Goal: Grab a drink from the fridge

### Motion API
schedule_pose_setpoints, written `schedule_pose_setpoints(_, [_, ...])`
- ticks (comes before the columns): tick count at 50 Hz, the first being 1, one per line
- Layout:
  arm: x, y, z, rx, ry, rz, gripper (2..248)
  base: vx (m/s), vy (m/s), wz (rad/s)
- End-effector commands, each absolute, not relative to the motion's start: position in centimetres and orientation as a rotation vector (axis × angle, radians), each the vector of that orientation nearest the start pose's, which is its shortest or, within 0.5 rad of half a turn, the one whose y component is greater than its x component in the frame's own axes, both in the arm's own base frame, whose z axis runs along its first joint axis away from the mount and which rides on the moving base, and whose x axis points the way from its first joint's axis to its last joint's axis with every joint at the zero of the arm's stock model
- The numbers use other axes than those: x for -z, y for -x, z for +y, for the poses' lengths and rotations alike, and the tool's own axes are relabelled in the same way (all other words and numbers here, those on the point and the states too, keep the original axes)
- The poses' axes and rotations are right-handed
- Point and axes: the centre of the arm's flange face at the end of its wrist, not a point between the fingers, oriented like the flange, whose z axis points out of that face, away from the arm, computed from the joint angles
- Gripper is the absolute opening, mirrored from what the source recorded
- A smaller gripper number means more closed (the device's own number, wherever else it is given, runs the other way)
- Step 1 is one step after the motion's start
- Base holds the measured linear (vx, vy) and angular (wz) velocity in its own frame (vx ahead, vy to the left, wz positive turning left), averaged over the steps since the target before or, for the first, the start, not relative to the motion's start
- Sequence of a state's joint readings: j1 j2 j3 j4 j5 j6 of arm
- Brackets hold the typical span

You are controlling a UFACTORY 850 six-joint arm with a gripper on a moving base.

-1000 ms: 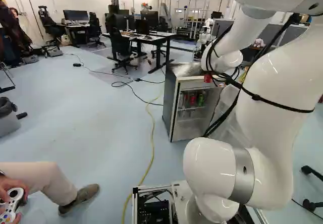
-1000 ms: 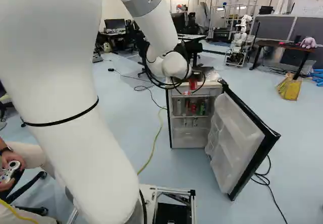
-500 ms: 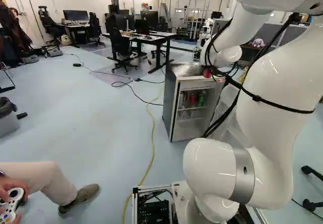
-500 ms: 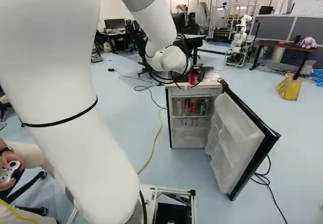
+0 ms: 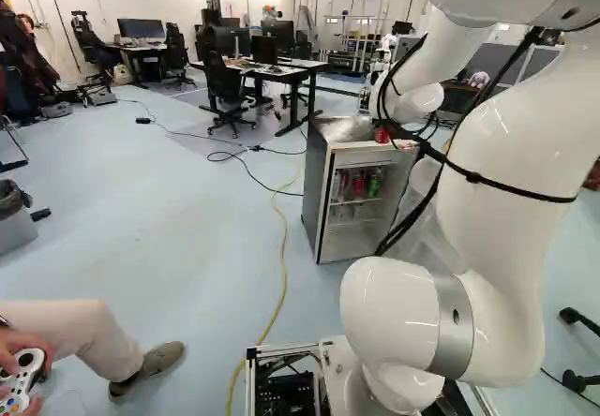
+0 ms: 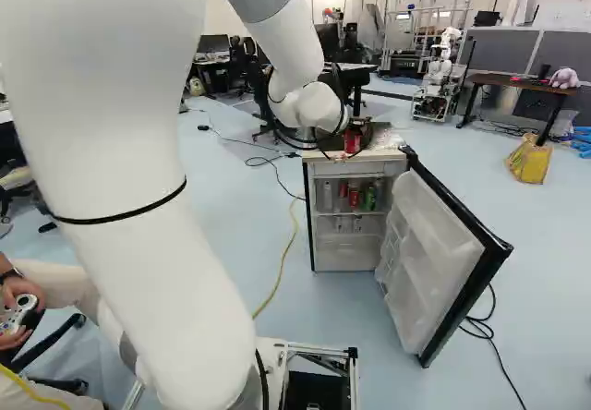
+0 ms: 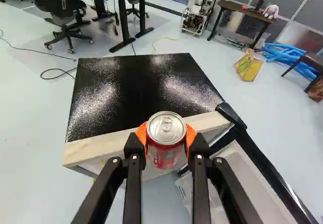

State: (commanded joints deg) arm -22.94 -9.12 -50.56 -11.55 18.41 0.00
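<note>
Red can (image 7: 160, 153) (white print (image 7: 170, 156)) in gripper (image 6: 353, 141)

A plush toy (image 6: 564, 78) sat on a brown-topped bench (image 6: 517, 82) near a yellow bag (image 7: 248, 66) and blue tubes (image 7: 285, 55), with another robot (image 6: 441, 68) standing nearby. A yellow cable (image 5: 284, 271) snaked across the floor (image 5: 141, 229).

a black chair (image 5: 223, 86) and desk (image 5: 304, 71) stand on pale blue floor (image 5: 150, 210).
</note>
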Motion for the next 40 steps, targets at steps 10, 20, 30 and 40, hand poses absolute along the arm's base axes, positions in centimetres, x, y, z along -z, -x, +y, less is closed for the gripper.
schedule_pose_setpoints(10, [-48.3, -50.1, -20.1, 1.644, 2.935, 0.256, 93, 0.0, 0.0, 0.0])
schedule_pose_setpoints(20, [-48.3, -50.9, -19.9, 1.646, 2.925, 0.262, 93, 0.0, 0.0, 0.0])
schedule_pose_setpoints(30, [-48.3, -51.7, -19.7, 1.648, 2.915, 0.269, 93, 0.0, 0.0, 0.0])
schedule_pose_setpoints(40, [-48.2, -52.5, -19.4, 1.65, 2.905, 0.276, 93, 0.0, 0.0, 0.0])
